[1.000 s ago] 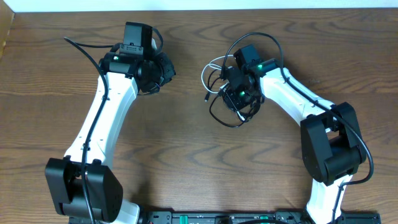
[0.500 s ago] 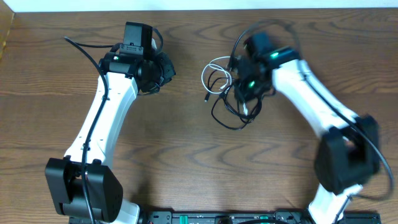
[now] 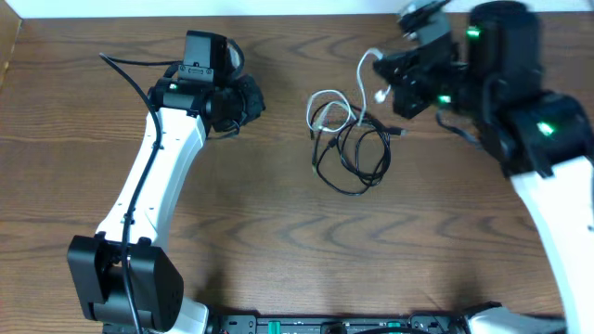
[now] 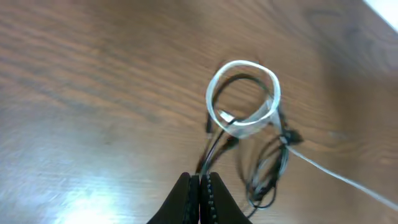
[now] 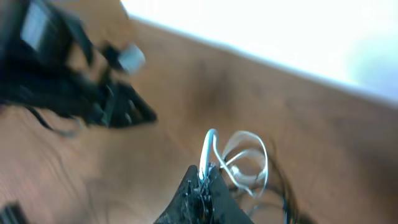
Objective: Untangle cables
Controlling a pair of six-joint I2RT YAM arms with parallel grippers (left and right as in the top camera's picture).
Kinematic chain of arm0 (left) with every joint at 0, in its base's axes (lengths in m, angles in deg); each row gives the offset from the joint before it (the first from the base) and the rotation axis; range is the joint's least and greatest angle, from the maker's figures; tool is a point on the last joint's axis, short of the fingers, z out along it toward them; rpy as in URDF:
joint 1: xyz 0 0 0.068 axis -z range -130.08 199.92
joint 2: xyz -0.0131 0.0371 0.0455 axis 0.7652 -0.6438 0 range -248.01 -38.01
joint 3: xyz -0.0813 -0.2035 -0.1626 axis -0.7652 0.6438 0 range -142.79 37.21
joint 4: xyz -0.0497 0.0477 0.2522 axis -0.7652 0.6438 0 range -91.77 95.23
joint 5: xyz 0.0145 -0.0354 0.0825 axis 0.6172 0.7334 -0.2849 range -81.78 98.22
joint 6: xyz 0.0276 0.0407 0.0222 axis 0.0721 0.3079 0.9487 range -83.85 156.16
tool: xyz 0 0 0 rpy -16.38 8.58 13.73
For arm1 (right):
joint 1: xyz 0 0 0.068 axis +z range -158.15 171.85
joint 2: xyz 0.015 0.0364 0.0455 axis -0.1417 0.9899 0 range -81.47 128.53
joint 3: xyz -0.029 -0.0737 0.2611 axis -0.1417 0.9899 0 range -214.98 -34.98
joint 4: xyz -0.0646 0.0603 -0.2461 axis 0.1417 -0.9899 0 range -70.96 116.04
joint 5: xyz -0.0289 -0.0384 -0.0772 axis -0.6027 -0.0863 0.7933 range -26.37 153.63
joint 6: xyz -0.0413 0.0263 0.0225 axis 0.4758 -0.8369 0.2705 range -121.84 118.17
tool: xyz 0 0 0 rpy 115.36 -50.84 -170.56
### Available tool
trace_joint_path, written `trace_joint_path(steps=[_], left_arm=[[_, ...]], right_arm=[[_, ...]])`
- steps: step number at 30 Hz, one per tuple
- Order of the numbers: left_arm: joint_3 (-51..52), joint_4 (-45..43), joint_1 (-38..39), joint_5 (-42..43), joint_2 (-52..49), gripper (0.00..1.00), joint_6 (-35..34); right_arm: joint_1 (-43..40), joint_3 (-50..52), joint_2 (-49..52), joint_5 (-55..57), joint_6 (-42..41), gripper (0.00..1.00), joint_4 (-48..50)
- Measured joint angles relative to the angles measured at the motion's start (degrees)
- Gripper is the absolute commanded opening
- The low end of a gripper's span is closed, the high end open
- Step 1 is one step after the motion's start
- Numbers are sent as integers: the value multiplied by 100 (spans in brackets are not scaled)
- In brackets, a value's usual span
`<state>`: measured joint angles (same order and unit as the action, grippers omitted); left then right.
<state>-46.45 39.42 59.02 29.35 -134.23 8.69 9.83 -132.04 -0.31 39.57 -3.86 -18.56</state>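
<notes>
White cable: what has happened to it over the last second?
The right claw, shut on the white cable, lifted and swung toward the far edge, drawing a strand from the tangle. The left claw stayed shut and still; the black cable barely shifted.

Overhead looks straight down on the desk (image 3: 278, 232); the left wrist camera tilts down, close over the cables (image 4: 241, 127); the right wrist camera looks from higher, near the far edge; all three share them.
</notes>
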Motion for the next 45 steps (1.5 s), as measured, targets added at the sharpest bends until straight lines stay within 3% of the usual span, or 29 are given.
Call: trace_joint_path(steps=[11, 19, 29, 34, 38, 45], left_arm=[[0, -238, 17, 431, 0, 9, 118], [0, -282, 146, 450, 0, 23, 269], [0, -302, 166, 452, 0, 26, 376], [0, -306, 168, 452, 0, 39, 431], [0, -304, 267, 446, 0, 47, 667], [0, -361, 841, 455, -96, 50, 848]], right_arm=[[-645, -9, -1561, 157, -938, 1, 1423], [-1360, -4, -1657, 643, -1871, 1, 2647], [-1757, 2, -1580, 1779, -2612, 1, 4618], [-1781, -15, -1423, 2044, -2660, 1, 4181], [-1781, -46, -1067, 2107, -2671, 1, 3130], [-1781, -17, -157, 1941, -2590, 1, 1296]])
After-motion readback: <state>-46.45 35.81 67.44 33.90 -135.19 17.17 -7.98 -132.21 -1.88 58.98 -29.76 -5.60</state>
